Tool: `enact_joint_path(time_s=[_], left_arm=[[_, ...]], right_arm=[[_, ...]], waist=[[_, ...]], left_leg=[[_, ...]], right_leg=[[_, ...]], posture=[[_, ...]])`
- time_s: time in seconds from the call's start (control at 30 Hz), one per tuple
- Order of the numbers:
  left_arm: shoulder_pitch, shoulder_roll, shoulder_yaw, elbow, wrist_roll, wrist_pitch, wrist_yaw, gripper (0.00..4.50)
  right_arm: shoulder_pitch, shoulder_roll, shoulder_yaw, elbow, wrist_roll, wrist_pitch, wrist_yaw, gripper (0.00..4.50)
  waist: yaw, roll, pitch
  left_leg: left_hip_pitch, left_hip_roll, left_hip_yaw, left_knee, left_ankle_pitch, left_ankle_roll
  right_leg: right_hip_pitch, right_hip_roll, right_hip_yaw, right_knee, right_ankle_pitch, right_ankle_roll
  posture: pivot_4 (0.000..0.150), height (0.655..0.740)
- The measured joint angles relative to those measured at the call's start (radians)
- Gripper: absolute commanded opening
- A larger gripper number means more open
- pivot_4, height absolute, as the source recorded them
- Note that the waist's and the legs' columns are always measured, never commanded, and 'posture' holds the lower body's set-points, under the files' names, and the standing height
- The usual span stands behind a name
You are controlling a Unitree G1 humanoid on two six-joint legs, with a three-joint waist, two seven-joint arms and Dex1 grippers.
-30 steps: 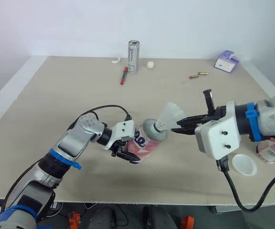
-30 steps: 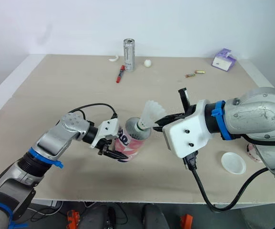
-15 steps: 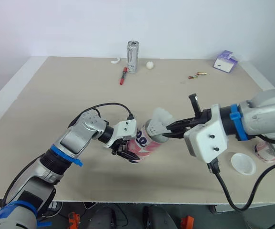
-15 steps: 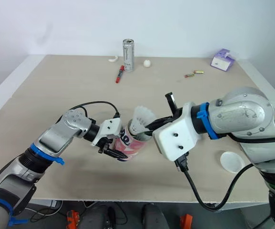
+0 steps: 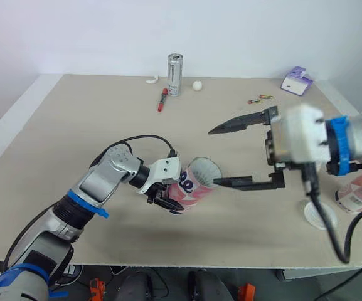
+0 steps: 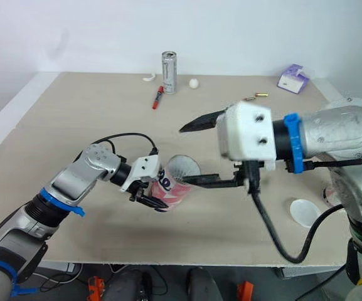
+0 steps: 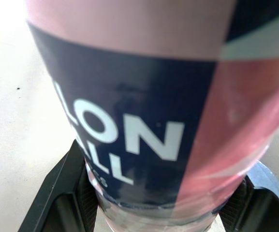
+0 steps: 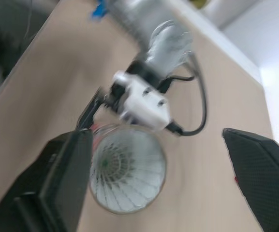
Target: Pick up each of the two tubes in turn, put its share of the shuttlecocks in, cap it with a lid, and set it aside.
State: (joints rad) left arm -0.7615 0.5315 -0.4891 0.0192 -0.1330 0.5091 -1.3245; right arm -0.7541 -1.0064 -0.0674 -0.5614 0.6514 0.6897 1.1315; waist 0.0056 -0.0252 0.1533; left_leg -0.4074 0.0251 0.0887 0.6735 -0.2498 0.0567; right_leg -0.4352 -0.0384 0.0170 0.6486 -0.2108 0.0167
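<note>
Left tool [image 5: 167, 202] clamps tilted tube [image 5: 190, 188] over worktop's front half, shuttlecock [image 5: 204, 172] seated inside. Right tool [image 5: 212, 158] wide open, empty, beside tube mouth. Hold tube steady, mouth raised; lid [image 5: 319, 214] lies near front-right corner.

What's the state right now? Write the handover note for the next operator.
Left gripper: shut on the tube, holding it tilted.
Right gripper: open, empty, by the tube's mouth.
A shuttlecock sits inside the tube, with its feathers at the mouth. The lid lies on the table near the right arm, and the second tube is beside it.
Done: a shuttlecock is loaded.
Left: cap this tube, set it aside, then do the second tube.
</note>
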Motion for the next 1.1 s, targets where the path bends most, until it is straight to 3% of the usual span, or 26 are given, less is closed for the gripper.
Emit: enact_joint_path(time_s=[0.1,0.13,0.37,0.63,0.97,1.1], left_arm=[[-0.024,-0.001,-0.017,0.012,0.007,-0.002,-0.009,2.66],[-0.039,-0.001,-0.024,0.022,0.010,-0.002,-0.017,2.66],[-0.062,-0.001,-0.032,0.047,0.014,-0.003,-0.037,2.66],[-0.067,-0.012,-0.034,0.058,0.020,-0.010,-0.027,2.66],[-0.065,-0.028,-0.028,0.060,0.037,0.002,-0.011,2.66],[-0.063,-0.024,-0.023,0.061,0.042,0.012,-0.008,2.66]], right_arm=[[0.004,-0.012,-0.010,0.061,-0.004,0.015,-0.004,3.61],[0.012,-0.027,-0.004,0.076,-0.012,0.018,0.003,3.01],[0.025,-0.033,0.110,0.068,-0.062,-0.001,0.043,0.05],[-0.005,-0.012,0.304,0.076,-0.211,-0.081,0.093,0.05],[-0.237,0.181,0.655,0.313,-0.563,-0.222,0.217,0.05],[-0.284,0.213,0.700,0.353,-0.635,-0.230,0.270,0.05]], waist=[[0.000,0.000,0.000],[0.000,0.000,0.000],[-0.003,0.000,0.000],[-0.001,0.000,0.000],[0.001,0.000,0.000],[0.000,-0.001,-0.001]], left_leg=[[0.000,0.000,0.000,0.000,0.000,0.000],[-0.001,0.000,0.000,0.000,0.000,0.000],[-0.001,0.002,0.000,0.000,0.000,0.000],[-0.001,0.002,0.001,0.003,0.000,0.000],[-0.001,0.002,0.003,0.005,0.002,0.001],[0.001,0.004,0.003,0.005,0.004,0.000]], right_leg=[[0.000,0.000,0.000,0.000,0.000,0.001],[-0.001,0.000,0.000,0.000,-0.001,0.002],[-0.001,0.004,0.002,0.000,-0.002,0.006],[-0.001,0.004,0.002,0.000,-0.001,0.007],[-0.001,0.003,0.002,0.000,0.002,0.006],[0.000,0.004,0.001,0.001,0.004,0.003]], posture=[[0.150,0.7400],[0.150,0.7400],[0.150,0.7400],[0.150,0.7400],[0.150,0.7400],[0.150,0.7400]])
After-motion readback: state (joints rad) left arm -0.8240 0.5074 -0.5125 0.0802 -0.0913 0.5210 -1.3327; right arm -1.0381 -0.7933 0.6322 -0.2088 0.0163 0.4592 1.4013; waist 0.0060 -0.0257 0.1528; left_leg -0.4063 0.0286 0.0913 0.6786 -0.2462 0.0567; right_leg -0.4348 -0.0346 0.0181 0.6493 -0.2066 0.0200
